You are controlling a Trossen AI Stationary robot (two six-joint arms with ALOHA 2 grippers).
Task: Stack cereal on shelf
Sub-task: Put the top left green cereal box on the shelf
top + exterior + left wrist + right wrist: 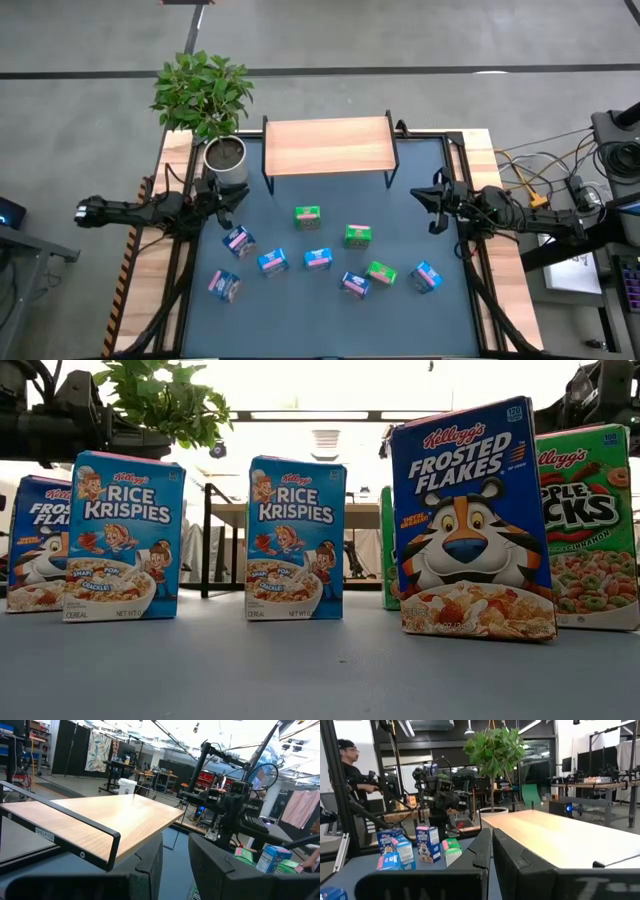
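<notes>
Several small cereal boxes stand upright on the dark blue tabletop, scattered near its middle and front. Some are green (pixel 307 214) (pixel 358 235), the others blue with pink tops (pixel 272 261) (pixel 426 276). The low view shows Rice Krispies (pixel 122 535) and Frosted Flakes (pixel 470 525) fronts. The shelf (pixel 328 147), a light-wood board on black legs, stands at the table's far edge with nothing on it. My left gripper (pixel 238 200) hovers at the table's left side, slightly open and holding nothing (pixel 176 865). My right gripper (pixel 420 197) hovers at the right side, shut on nothing (pixel 492 855).
A potted plant (pixel 205 95) stands at the far left corner, beside the shelf. Cables and equipment (pixel 590 190) lie off the table's right edge. A person (pixel 350 765) stands in the room beyond the table. Bare tabletop lies between the boxes and the shelf.
</notes>
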